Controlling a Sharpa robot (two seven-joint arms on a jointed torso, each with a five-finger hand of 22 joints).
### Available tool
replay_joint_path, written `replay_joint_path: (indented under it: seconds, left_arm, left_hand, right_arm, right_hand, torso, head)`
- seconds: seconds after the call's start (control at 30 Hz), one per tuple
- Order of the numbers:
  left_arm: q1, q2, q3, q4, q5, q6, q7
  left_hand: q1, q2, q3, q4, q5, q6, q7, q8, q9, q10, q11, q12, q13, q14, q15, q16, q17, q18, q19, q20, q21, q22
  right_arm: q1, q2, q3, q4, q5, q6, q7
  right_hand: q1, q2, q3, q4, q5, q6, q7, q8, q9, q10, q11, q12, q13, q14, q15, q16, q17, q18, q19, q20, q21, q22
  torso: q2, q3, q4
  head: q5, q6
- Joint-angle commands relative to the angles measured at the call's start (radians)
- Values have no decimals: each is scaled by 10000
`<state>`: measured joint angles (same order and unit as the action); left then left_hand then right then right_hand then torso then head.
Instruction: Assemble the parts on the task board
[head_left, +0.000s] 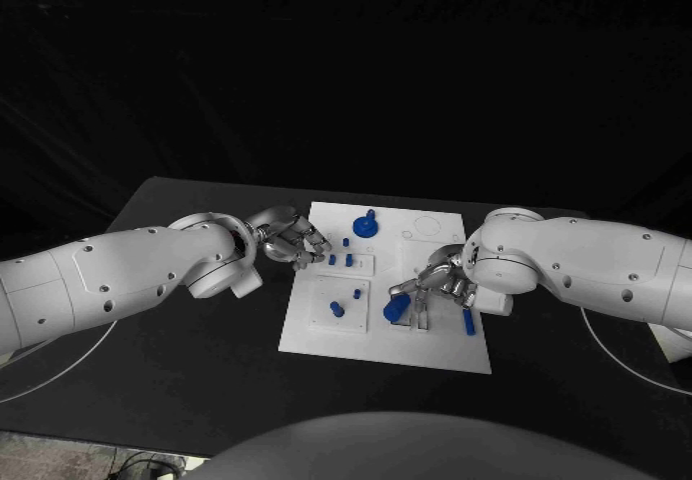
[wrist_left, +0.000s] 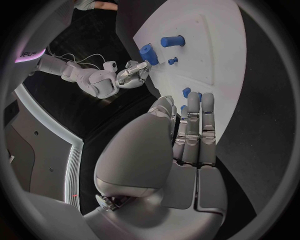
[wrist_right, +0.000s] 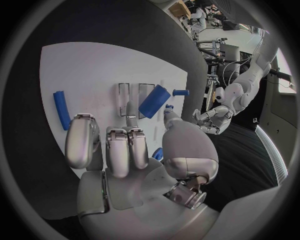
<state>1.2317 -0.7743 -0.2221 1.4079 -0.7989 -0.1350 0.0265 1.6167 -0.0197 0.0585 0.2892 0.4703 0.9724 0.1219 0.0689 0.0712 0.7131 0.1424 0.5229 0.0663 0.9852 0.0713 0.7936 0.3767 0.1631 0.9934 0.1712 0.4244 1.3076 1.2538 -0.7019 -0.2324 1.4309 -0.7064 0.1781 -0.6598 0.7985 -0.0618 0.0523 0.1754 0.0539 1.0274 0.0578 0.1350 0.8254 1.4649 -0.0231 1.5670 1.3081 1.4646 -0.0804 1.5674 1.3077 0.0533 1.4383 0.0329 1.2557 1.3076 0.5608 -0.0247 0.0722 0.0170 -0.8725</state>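
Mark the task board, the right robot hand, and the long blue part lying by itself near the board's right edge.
task board (head_left: 433, 352), head view, bare near edge of the plate
right robot hand (head_left: 437, 282), head view, middle of the hand
long blue part (head_left: 469, 321), head view, middle of its length

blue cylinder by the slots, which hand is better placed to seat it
Right, probably. The right hand already pinches the blue cylinder just over the slots on the task board. The left hand sits at the board's far-left edge, holding nothing.
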Motion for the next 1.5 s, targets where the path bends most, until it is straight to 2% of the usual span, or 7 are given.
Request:
replay_joint_path:
  seconds: [0.03,0.2,0.47,0.87,1.1,1.23,1.5]
  left_arm:
    - [1,13,6,12,-25,177,0]
    - [0,-9,6,28,-25,147,50]
    - [0,-87,6,69,-25,5,194]
    - [-17,-89,6,55,-23,-46,274]
    - [-31,-77,6,45,-22,-52,298]
    - [-35,-82,6,52,-21,-65,313]
    - [-37,-118,6,75,-20,-65,301]
  left_hand:
    - [31,-22,59,12,57,-35,18,-8,-9,8,92,65,-13,-1,58,39,-17,125,-22,46,20,258]
    - [31,-22,59,12,57,-35,18,-8,-9,8,92,65,-13,-1,58,39,-17,125,-22,46,20,258]
    - [61,-32,83,6,100,-24,31,1,-5,14,95,66,-14,-21,61,43,-29,124,-32,49,25,260]
    - [92,-45,117,9,157,19,80,25,5,25,90,68,-16,-29,59,61,-45,126,-42,50,39,264]
    - [103,-41,134,10,175,36,96,33,9,37,91,72,-15,-31,59,69,-51,127,-45,50,46,265]
    - [108,-39,140,10,180,38,96,33,9,44,92,74,-15,-30,59,72,-52,127,-46,50,48,265]
    - [108,-39,140,10,180,38,96,33,9,44,92,74,-15,-30,59,72,-52,127,-46,50,48,265]
  right_arm:
    - [-8,-10,0,47,-62,-114,165]
    - [1,-162,13,300,-64,-472,453]
    - [391,-1145,53,1649,-1541,-1767,2204]
    - [508,-2182,50,2883,-2664,-2817,4330]
    - [139,-2117,43,2880,-2617,-2437,5390]
    - [-101,-1934,42,2693,-2597,-2229,5560]
    - [-411,-1443,43,2224,-2574,-1978,5591]
  right_hand:
    - [319,140,-70,-66,167,-186,29,38,103,1059,92,38,2627,1062,77,34,2631,145,66,51,43,1728]
    - [756,269,-222,-215,787,-551,61,379,469,1059,107,38,2627,1062,103,34,2631,112,147,73,219,1780]
    - [2019,514,-14,-803,4272,-1671,51,1894,2073,1059,122,38,2627,1062,114,34,2631,-35,427,75,978,1984]
    - [3053,930,585,-1118,5096,-2427,25,2620,2714,1059,100,38,2627,1062,112,34,2631,-75,453,90,1220,2039]
    - [3516,1038,1830,-909,3655,-2420,393,158,-929,1059,330,38,2627,1062,313,34,2631,-91,313,343,1296,2039]
    - [3438,1036,2181,-487,4143,-1822,325,-494,-2441,1059,327,38,2627,1062,287,34,2631,-66,248,303,1307,2023]
    - [3663,1132,2894,-497,5704,-1562,296,-708,-3584,1059,234,38,2627,1062,280,34,2631,-34,136,266,1243,1982]
  torso:
    - [-5,-1,6]
    - [2,6,6]
    - [-4,-1,5]
    - [-17,-5,-10]
    - [-4,-5,2]
    - [2,-5,8]
    - [-4,-7,8]
  head:
    - [-8,-1]
    - [39,-1]
    - [81,-1]
    - [85,-1]
    - [36,-1]
    - [57,-1]
    - [61,-1]
